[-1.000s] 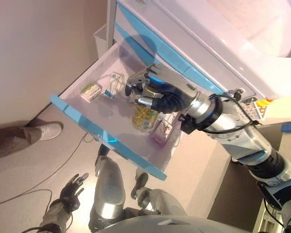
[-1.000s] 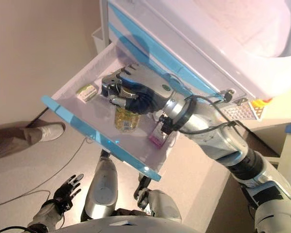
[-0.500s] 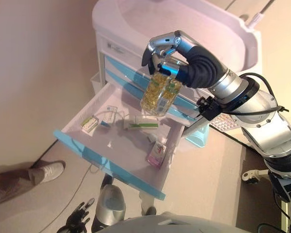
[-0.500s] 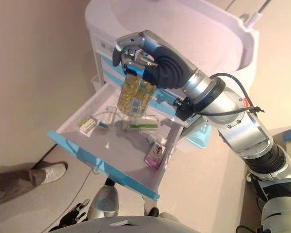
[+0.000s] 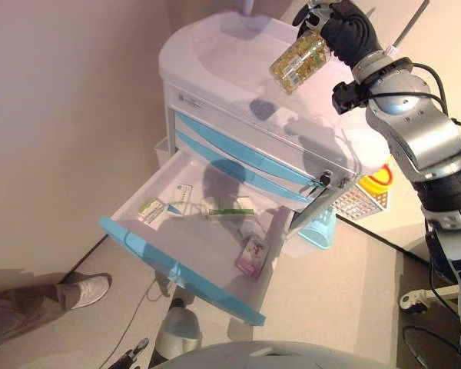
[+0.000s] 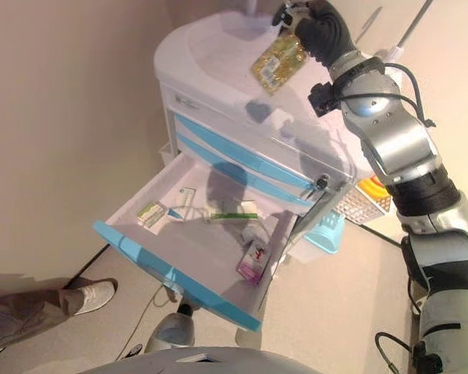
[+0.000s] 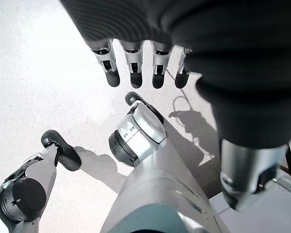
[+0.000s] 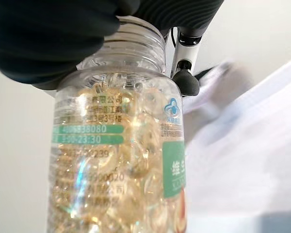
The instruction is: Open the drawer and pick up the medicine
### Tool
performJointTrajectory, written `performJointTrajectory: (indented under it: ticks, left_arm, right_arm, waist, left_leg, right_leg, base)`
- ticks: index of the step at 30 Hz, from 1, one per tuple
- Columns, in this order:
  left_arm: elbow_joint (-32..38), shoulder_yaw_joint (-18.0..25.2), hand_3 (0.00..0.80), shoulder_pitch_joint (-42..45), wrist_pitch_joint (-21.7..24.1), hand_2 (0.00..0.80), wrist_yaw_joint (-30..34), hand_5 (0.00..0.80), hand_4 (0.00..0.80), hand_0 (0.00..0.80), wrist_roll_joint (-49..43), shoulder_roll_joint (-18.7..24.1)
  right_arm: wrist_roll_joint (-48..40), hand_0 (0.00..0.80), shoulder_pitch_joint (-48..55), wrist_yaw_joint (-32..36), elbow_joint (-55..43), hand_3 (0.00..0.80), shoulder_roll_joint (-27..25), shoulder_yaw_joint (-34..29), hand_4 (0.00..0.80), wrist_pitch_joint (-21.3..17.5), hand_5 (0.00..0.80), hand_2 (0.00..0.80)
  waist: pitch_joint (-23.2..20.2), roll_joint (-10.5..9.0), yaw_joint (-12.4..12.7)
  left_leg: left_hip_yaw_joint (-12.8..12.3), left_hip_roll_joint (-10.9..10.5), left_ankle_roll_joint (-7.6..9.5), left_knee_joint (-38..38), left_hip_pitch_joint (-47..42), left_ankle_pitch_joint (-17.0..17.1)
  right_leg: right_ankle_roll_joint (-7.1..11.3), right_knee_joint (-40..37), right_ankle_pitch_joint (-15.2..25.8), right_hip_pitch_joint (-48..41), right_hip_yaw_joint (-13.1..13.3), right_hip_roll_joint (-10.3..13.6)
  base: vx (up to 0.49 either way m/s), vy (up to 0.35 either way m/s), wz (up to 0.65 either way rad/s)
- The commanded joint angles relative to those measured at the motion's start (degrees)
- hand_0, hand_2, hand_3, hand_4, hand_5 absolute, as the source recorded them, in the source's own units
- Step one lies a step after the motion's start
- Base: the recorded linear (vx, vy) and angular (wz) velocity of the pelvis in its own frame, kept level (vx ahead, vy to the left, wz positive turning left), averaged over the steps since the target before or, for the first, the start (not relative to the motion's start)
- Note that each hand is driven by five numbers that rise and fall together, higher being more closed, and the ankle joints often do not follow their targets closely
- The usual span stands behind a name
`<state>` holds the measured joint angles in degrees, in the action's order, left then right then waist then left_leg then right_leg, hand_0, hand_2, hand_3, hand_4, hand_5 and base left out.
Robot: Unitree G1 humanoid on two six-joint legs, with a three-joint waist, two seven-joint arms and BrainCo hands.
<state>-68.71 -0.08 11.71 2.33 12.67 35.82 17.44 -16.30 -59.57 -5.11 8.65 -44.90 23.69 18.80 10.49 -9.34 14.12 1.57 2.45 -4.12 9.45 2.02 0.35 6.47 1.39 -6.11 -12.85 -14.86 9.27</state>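
Your right hand [image 5: 346, 27] is partly cut off at the top edge of both eye views, so its fingertips are hard to make out there — the right wrist view shows its dark cover wrapped round the neck of the clear medicine bottle [image 5: 298, 61], which is full of yellow capsules. The bottle hangs tilted from that grip, high above the white top of the medical cart [image 5: 238, 46]. The right arm reaches up and away from you, bent at the elbow.

Below, a lower drawer [image 5: 196, 246] stands pulled fully out, its blue front nearest you. Small medicine boxes [image 5: 150, 209] and a pink packet [image 5: 251, 257] lie inside; their print is too small to read.

Your left hand [image 7: 136, 68] hangs low over the floor, fingers straight and relaxed, holding nothing. A person's shoe [image 5: 83, 290] shows at the lower left.
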Motion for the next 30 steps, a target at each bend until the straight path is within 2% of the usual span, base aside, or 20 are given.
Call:
performJointTrajectory:
  ticks: [1,4,7,12,17,21,27,30]
  left_arm:
    - [-0.77,-0.48,0.000,0.49,-2.11,0.000,-1.18,0.000,0.000,0.000,-2.24,1.92]
    - [-0.35,-1.07,0.000,-0.01,-3.48,0.000,-1.54,0.000,0.000,0.000,-1.95,2.91]
    - [0.01,-1.25,0.000,-0.18,-4.67,0.000,-2.13,0.000,0.000,0.000,-2.28,3.64]
    - [0.33,-1.12,0.000,-0.72,-6.00,0.000,-2.48,0.000,0.000,0.000,-2.29,4.37]
    - [0.53,-0.98,0.000,-0.52,-6.05,0.000,-2.39,0.000,0.000,0.000,-2.57,4.18]
    - [0.79,-0.98,0.000,-0.18,-5.95,0.000,-2.05,0.000,0.000,0.000,-2.89,4.32]
    - [-0.05,-1.03,0.000,-0.50,-4.26,0.000,-1.47,0.000,0.000,0.000,-4.29,3.96]
    - [-0.11,-1.47,0.000,-0.57,-3.25,0.000,-2.34,0.000,0.000,0.000,-4.81,2.99]
  right_arm:
    - [9.64,0.800,-10.08,-3.68,8.17,0.800,-3.31,4.16,0.800,-1.08,0.800,0.800]
    - [16.65,0.800,-17.87,-4.33,20.49,0.800,-4.83,11.50,0.800,-1.66,0.800,0.800]
    - [23.30,0.800,-24.27,-4.16,28.42,0.800,-5.66,18.81,0.800,-1.57,0.800,0.800]
    - [28.99,0.800,-29.16,-3.29,33.67,0.800,-6.61,26.80,0.800,-0.43,0.800,0.800]
    - [39.72,0.800,-29.05,-2.92,35.50,0.800,-7.20,32.03,0.800,-1.55,0.800,0.800]
    - [40.86,0.800,-28.19,-2.86,36.44,0.800,-7.36,34.39,0.800,0.06,0.800,0.800]
    - [42.04,0.800,-24.54,-3.92,39.09,0.800,-5.80,33.03,0.800,-1.94,0.800,0.800]
    - [40.62,0.800,-22.01,-4.17,39.77,0.800,-3.87,31.43,0.800,-1.54,0.800,0.800]
  waist:
    - [-1.27,0.83,2.16]
    - [-1.37,0.90,3.36]
    - [-1.60,0.76,4.53]
    - [-1.69,0.64,5.36]
    - [-1.67,1.00,5.97]
    - [-1.28,1.04,6.55]
    - [-0.16,0.79,7.30]
    - [-0.08,0.67,7.48]
  left_leg:
    - [2.81,-0.24,2.47,-5.17,-7.38,-3.17]
    - [3.44,-0.52,2.46,-5.15,-7.23,-2.90]
    - [3.82,-0.63,2.42,-5.33,-7.03,-2.60]
    - [4.27,-0.96,2.52,-4.98,-6.18,-2.55]
    - [4.58,-1.10,2.68,-4.95,-5.49,-2.50]
    - [5.07,-1.28,2.77,-4.59,-4.60,-2.66]
    - [5.26,-1.36,2.84,-3.40,-3.36,-3.32]
    - [5.16,-1.35,2.95,-3.34,-3.65,-3.59]
  right_leg:
    - [1.14,2.39,5.67,2.16,-2.05,2.46]
    - [1.42,2.17,6.04,1.80,-2.93,2.94]
    - [1.70,1.97,6.32,1.63,-3.77,3.31]
    - [1.98,2.10,6.46,2.01,-4.48,3.88]
    - [2.18,2.16,6.42,2.44,-5.04,4.31]
    - [2.38,1.95,6.50,2.95,-5.06,4.51]
    - [2.42,1.75,6.51,3.44,-4.93,4.51]
    - [2.36,1.79,6.36,3.22,-4.76,4.37]
  base:
    - [0.029,0.056,0.13]
    - [0.026,0.048,0.09]
    - [0.029,0.036,0.12]
    - [0.012,0.014,0.06]
    - [0.001,0.010,0.03]
    - [-0.009,-0.006,0.00]
    - [-0.040,-0.038,-0.01]
    - [0.000,0.000,0.00]
